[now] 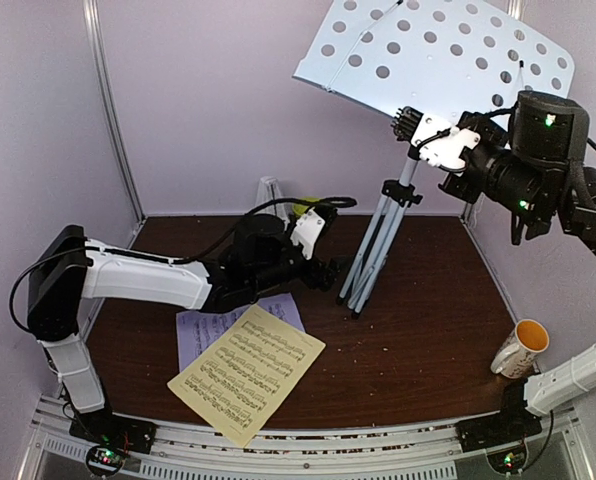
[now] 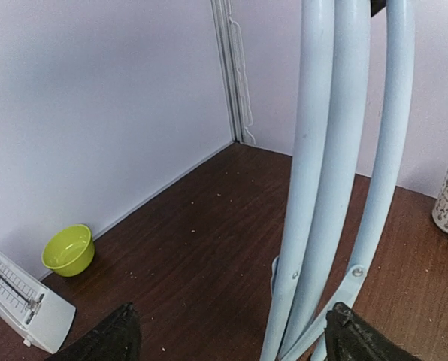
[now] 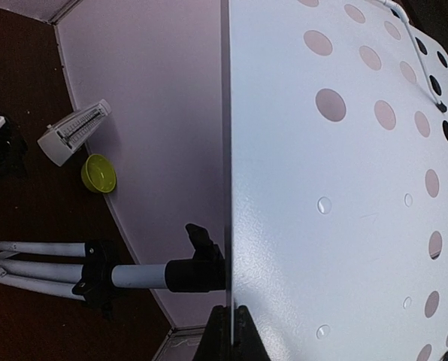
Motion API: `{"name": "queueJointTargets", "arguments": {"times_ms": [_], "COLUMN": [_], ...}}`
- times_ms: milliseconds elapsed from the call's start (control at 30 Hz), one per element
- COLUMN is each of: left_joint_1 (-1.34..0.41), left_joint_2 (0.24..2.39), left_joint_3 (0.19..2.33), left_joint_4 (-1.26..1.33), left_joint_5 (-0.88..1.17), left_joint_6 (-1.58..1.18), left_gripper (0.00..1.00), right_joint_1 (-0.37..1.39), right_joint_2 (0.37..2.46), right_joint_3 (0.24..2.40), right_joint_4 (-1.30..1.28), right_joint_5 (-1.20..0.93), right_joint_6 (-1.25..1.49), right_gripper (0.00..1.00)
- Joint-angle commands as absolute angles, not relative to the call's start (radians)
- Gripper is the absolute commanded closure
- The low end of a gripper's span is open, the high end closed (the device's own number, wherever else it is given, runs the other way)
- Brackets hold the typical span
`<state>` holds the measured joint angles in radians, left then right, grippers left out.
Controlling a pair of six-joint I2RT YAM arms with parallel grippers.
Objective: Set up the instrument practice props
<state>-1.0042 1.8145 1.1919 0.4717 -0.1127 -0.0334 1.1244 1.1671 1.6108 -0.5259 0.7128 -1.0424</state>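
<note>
Top external view, from the left: the yellow sheet (image 1: 248, 375) lies over the lilac sheet (image 1: 200, 332) at the counter's (image 1: 418, 350) 7 o'clock, both flat. At 12 o'clock, by the back wall, stand the white metronome (image 2: 21, 308) and a green bowl (image 2: 68, 249). The left gripper (image 2: 235, 340) sits low at the centre. Its fingers (image 2: 113, 338) are spread wide with the folded tripod legs (image 2: 322, 173) just ahead of them; I cannot tell whether either finger touches a leg. Up at 1 o'clock the right gripper (image 3: 228, 329) is pinched tight on the thin edge of the music stand (image 1: 448, 50), holding it upright. A mug (image 1: 521, 348) rests at 4 o'clock.

The step in hand looks like spreading the legs. To do it well, I would close the left fingers on one outer leg near its foot, not the whole bundle. I would then draw it outward slowly while the right pinch holds firm and level. The plate edge is narrow and probably slick, so a jerk below could twist it loose. Feet should land away from the sheets at 7 o'clock.
</note>
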Motion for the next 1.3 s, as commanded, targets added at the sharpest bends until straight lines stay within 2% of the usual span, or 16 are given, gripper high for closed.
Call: {"name": "queueJointTargets", "arguments": {"times_ms": [0,700,1267], "left_joint_1": [-1.007,-1.087,-1.095], "left_joint_2": [1.845,1.985,1.947], "left_joint_3": [1.257,1.463,1.393], "left_joint_4": [0.538,0.459,0.519], "left_joint_5": [-0.138,-0.256,-0.405], "left_joint_6": [-0.014,0.014,0.049], "left_gripper": [0.14,0.22,0.38], "right_joint_1": [1.132,1.133,1.134], "right_joint_2": [1.098,1.047,1.046], "right_joint_3": [1.633,1.564,1.571], "right_joint_4": [-0.222,-0.175,-0.215], "right_joint_5": [0.772,0.744,0.729], "right_joint_6": [-1.071,-1.038,-1.024], "right_gripper": [1.0,1.0,1.0]}}
